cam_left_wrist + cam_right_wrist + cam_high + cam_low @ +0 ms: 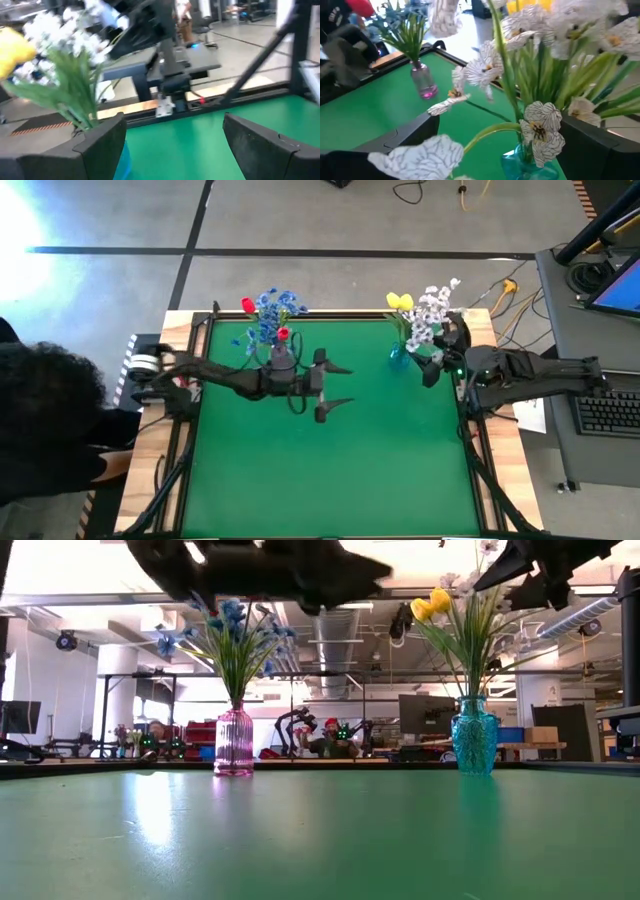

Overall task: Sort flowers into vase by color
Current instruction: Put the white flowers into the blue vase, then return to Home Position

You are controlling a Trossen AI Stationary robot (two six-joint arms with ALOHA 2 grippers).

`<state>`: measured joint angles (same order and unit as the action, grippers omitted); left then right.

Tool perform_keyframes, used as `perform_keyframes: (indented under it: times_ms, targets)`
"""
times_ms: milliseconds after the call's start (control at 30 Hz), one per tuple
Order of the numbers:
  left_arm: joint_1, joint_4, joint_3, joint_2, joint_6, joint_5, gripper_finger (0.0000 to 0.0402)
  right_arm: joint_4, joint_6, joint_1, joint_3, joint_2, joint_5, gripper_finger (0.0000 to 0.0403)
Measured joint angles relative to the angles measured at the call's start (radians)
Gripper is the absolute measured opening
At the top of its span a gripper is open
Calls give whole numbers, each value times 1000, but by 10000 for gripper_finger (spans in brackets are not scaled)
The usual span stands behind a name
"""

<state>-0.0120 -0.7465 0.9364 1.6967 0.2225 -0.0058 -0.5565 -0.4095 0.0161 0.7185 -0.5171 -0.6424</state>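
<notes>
Right gripper (437, 358) upper right, spread around white flowers (432, 310) in blue vase (398, 357); release step. Left gripper (335, 388) centre, spread, empty. Next: retract clear of stems.

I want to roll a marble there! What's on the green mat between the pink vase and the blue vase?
Nothing: in the low view the green mat is bare between the pink vase and the blue vase. The left gripper hangs above it.

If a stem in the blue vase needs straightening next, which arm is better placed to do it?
Probably the right. The right gripper sits at the blue vase, its open fingers either side of the white blossoms. The left gripper, also open, hangs over the green mat beside the pink vase, farther off.
</notes>
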Motion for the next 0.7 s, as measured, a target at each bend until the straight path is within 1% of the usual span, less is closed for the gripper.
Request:
perform_keyframes:
  times_ms: [100, 233, 333, 433, 567, 700]
  targets:
    - [41, 42, -64, -103, 16, 0, 316, 2, 14, 13, 0, 0, 15, 343]
    - [97, 40, -152, -244, 6, -5, 316, 33, 41, 57, 0, 0, 15, 343]
    - [131, 43, -192, -330, -3, -37, 316, 88, 82, 93, 0, -2, 15, 343]
    - [160, 71, -213, -379, 7, -71, 316, 137, 130, 128, 0, -3, 16, 343]
    - [182, 156, -232, -451, 6, -75, 316, 182, 186, 182, 25, -3, 26, 343]
    - [197, 173, -246, -485, -14, -82, 316, 200, 261, 241, 57, -1, 34, 343]
